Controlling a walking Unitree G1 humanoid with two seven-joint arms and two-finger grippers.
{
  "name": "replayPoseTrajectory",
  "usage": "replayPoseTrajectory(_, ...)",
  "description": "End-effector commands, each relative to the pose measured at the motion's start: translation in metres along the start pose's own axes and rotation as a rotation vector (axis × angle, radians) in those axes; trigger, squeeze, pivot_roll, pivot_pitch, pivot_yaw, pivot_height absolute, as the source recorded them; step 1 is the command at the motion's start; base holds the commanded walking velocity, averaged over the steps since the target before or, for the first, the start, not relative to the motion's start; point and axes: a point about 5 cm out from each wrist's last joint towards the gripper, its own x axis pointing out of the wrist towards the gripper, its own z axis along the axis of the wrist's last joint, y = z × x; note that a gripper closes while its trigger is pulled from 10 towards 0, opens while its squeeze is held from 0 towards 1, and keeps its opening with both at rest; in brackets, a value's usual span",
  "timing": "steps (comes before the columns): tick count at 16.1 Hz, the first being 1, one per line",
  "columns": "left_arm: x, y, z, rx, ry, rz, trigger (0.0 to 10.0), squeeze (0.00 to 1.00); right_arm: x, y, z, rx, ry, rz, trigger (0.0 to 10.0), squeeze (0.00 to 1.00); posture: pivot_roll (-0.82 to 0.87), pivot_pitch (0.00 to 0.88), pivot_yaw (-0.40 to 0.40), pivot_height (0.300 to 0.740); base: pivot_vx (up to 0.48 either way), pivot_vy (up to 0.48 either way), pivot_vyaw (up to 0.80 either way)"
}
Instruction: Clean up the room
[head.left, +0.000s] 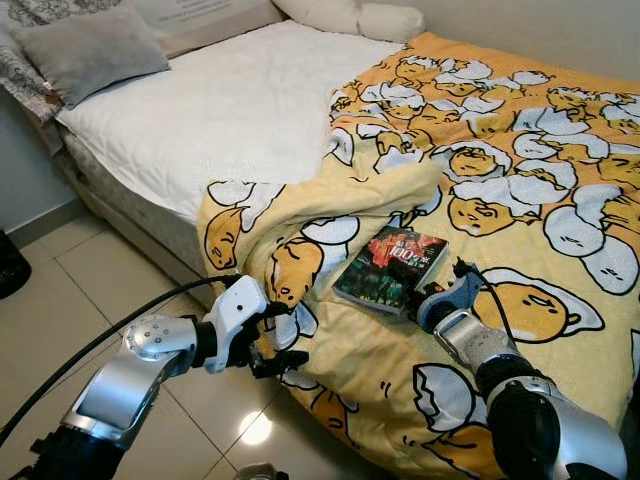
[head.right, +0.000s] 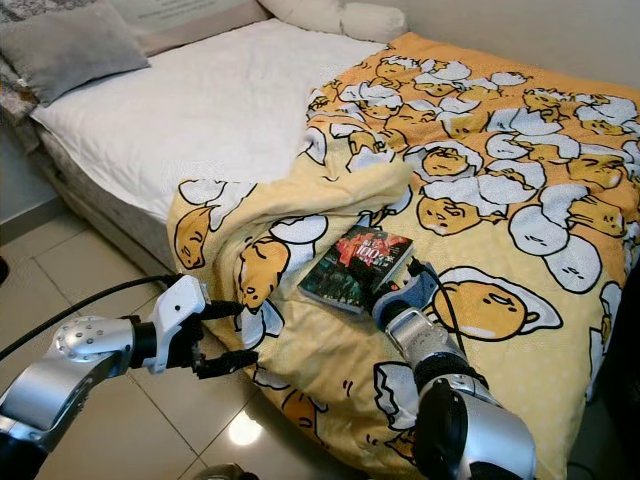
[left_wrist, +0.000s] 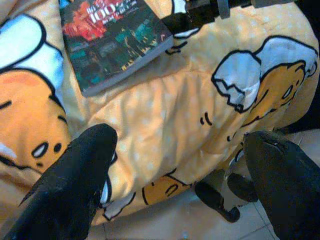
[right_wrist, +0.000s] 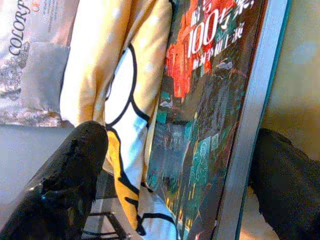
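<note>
My right gripper (right_wrist: 175, 165) sits at the near end of a paperback book (head.left: 391, 268), its two black fingers spread wide, one on each side of the cover; I cannot tell whether either finger touches it. My left gripper (left_wrist: 180, 170) hangs with fingers wide apart and nothing between them, just off the bed's near corner, above the tiled floor (head.left: 100, 290). The book lies flat, cover up, on the yellow cartoon-egg blanket (head.left: 520, 180). Its long axis runs from my right gripper away toward a raised fold of blanket (head.left: 380, 195) just beyond it. Past the fold lies bare white mattress (head.left: 230, 110), with a grey pillow (head.left: 90, 48) at the far end. The blanket drapes over the bed edge below the book.
</note>
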Motion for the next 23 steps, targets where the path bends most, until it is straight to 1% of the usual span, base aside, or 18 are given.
replayPoseTrajectory(1,-0.006,0.0,0.0,0.01,0.016,0.005,10.0,0.07,0.004,0.007,-0.001,0.026,-0.013,0.004,8.1,0.0,0.13,0.0,0.012,0.74,0.0,0.0,0.0)
replayPoseTrajectory(3,-0.011,0.0,-0.001,0.012,0.03,0.009,10.0,0.07,0.006,0.009,-0.008,0.041,-0.007,-0.01,4.7,0.0,0.14,0.0,0.014,0.74,0.0,0.0,0.0)
replayPoseTrajectory(5,-0.015,0.0,-0.001,0.013,0.04,0.011,10.0,0.07,0.008,0.012,-0.015,0.036,0.006,-0.029,3.1,0.0,0.16,0.0,0.02,0.74,0.0,0.0,0.0)
replayPoseTrajectory(6,-0.017,0.0,-0.001,0.018,0.049,0.012,10.0,0.07,0.009,0.011,-0.018,0.04,-0.004,-0.071,0.0,0.0,0.17,0.0,0.027,0.74,0.0,0.0,0.0)
replayPoseTrajectory(9,-0.023,-0.001,0.0,0.031,0.066,0.018,10.0,0.07,0.008,0.004,-0.022,0.066,-0.03,-0.161,0.0,0.0,0.21,0.0,0.041,0.74,0.0,0.0,0.0)
replayPoseTrajectory(11,-0.03,0.001,0.0,0.041,0.08,0.039,10.0,0.07,0.007,0.002,-0.025,0.069,-0.046,-0.203,0.0,0.0,0.23,0.0,0.053,0.74,0.0,0.0,0.0)
replayPoseTrajectory(13,-0.034,0.002,0.0,0.045,0.09,0.047,10.0,0.07,0.008,0.003,-0.026,0.089,-0.059,-0.203,0.0,0.0,0.23,0.0,0.059,0.74,0.0,0.0,0.0)
replayPoseTrajectory(14,-0.036,0.002,0.0,0.047,0.094,0.051,10.0,0.06,0.01,0.007,-0.025,0.123,-0.074,-0.18,0.0,0.0,0.23,0.0,0.064,0.74,0.0,0.0,0.0)
replayPoseTrajectory(15,-0.037,0.002,0.0,0.05,0.093,0.056,10.0,0.06,0.011,0.01,-0.024,0.133,-0.081,-0.168,0.0,0.0,0.23,0.0,0.064,0.74,0.0,0.0,0.0)
replayPoseTrajectory(18,-0.032,0.004,0.004,0.057,0.082,0.06,10.0,0.07,0.011,0.012,-0.019,0.138,-0.101,-0.164,0.0,0.0,0.23,0.0,0.055,0.74,0.0,0.0,0.0)
replayPoseTrajectory(20,-0.032,0.005,0.004,0.058,0.08,0.061,10.0,0.07,0.012,0.013,-0.018,0.139,-0.106,-0.162,0.0,0.0,0.23,0.0,0.054,0.74,0.0,0.0,0.0)
replayPoseTrajectory(23,-0.033,0.001,0.002,0.05,0.072,0.071,10.0,0.07,0.012,0.014,-0.017,0.134,-0.11,-0.155,0.0,0.0,0.23,0.0,0.035,0.74,0.0,0.0,0.0)
